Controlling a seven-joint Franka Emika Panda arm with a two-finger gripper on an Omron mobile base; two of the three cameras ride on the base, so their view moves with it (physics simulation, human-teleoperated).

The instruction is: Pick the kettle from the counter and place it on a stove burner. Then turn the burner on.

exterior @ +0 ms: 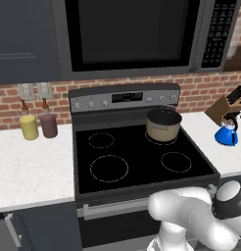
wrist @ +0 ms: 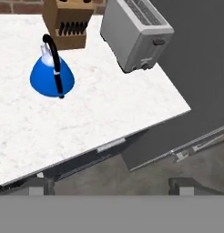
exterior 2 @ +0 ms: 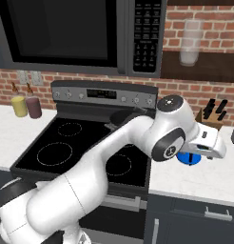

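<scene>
The small blue kettle with its thin black handle stands upright on the white counter, just in front of a knife block. It also appears right of the cooktop as the kettle, and in the right base view as a kettle half hidden behind my white hand. My gripper hovers above the counter's front edge, apart from the kettle, open with nothing between its widely spaced tips. The large stove burner lies bare at the front left of the black cooktop, seen too as the burner.
A tan pot sits on the rear right circle. A wooden knife block and a silver toaster stand behind and beside the kettle. Yellow and maroon bottles stand left of the stove. Knobs line the back panel.
</scene>
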